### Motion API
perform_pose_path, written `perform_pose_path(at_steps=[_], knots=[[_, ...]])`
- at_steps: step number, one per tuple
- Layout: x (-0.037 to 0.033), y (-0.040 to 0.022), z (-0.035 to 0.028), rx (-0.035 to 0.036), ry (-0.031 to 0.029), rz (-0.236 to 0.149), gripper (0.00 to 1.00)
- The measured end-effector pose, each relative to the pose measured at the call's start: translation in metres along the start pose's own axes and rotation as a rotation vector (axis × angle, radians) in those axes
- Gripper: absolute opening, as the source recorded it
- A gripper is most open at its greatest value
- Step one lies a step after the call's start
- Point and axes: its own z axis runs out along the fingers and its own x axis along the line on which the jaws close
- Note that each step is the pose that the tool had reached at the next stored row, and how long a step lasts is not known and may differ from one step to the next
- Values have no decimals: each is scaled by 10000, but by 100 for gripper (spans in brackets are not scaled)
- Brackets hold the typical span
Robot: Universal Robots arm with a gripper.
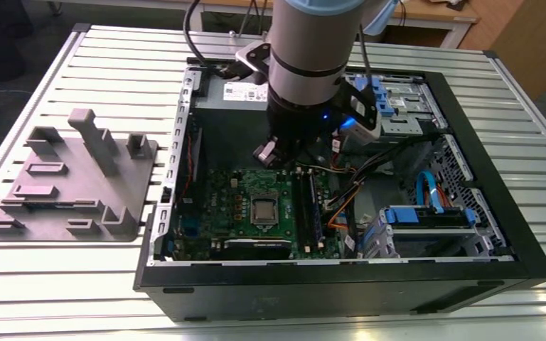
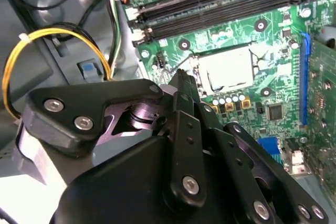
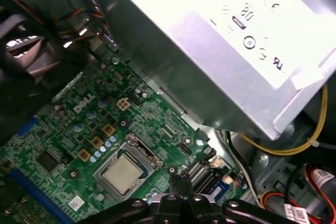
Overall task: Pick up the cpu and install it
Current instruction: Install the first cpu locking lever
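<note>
— While the arm hangs over the open computer case, where is the cpu?

— Down on the green motherboard. It lies flat inside the dark socket frame, silvery top up, roughly in the middle of the board. The long black memory slots run just beside the socket, on the exterior view's right of it.

— And the gripper?

— It is above the board, on the far side of the socket and apart from the chip. In the first wrist view the cpu lies on the board beyond the fingertips. In the second wrist view the cpu shows past the black linkage in the same way. Nothing touches it.

— What are the fingers doing?

— They look pressed together, tip against tip, with nothing between them.

— What else is inside the case?

— A silver power supply sits against the far wall, close above the gripper in the first wrist view. A looped yellow cable hangs beside it, off the edge of the board. On the exterior view's right, near the front corner of the case, stands a drive cage with blue fittings, and a bundle of wires runs across to it.

— And outside the case?

— It stands on a slatted metal table. On the exterior view's left a grey plastic fixture with upright blocks rests on the slats. It is near the case wall but not touching it, and well apart from the gripper.
</note>
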Motion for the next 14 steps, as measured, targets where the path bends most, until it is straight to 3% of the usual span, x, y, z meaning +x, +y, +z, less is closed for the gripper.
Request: perform_pose_path(at_steps=[7,14], knots=[[-95,72,15,1,0,0,10],[-126,104,33,-6,-6,-1,10]])
